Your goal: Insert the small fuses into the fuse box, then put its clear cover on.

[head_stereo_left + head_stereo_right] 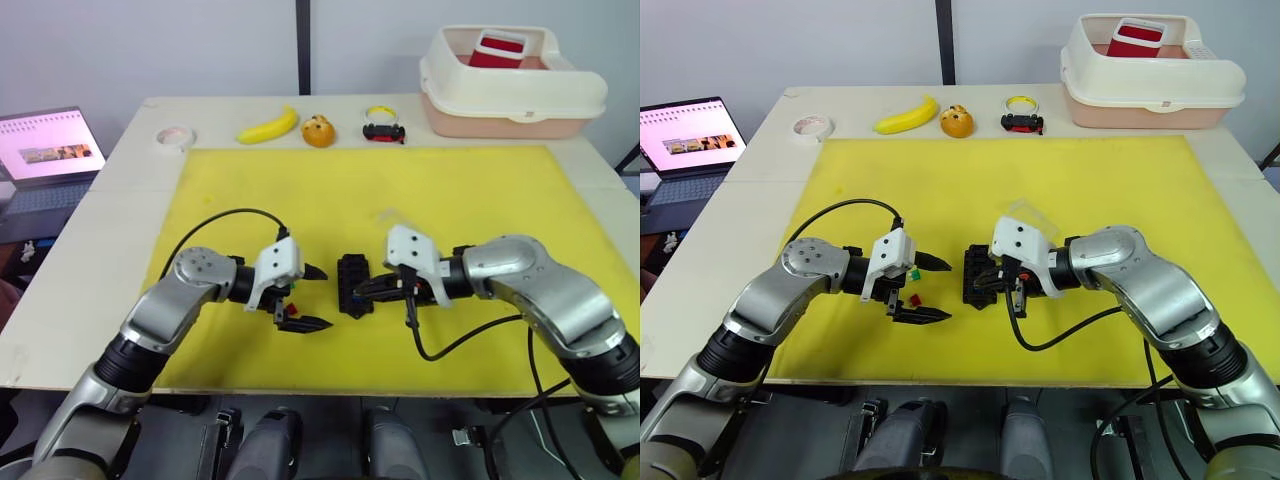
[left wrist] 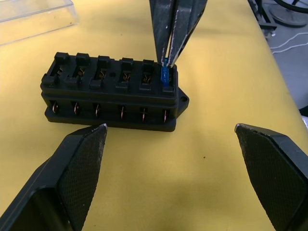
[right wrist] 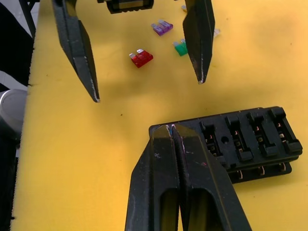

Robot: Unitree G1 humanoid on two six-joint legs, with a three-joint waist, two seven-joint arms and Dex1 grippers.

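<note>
My right gripper (image 2: 166,60) is pinched tight on a blue fuse (image 2: 165,76), seating it in the end slot of the fuse box (image 1: 354,285), which lies on the yellow mat (image 1: 450,190) near its middle. My left gripper (image 1: 305,297) hangs spread wide just beside the box. Red (image 3: 141,58), purple (image 3: 162,27) and green (image 3: 180,47) fuses lie loose under it. The clear cover (image 2: 33,17) rests behind the box
</note>
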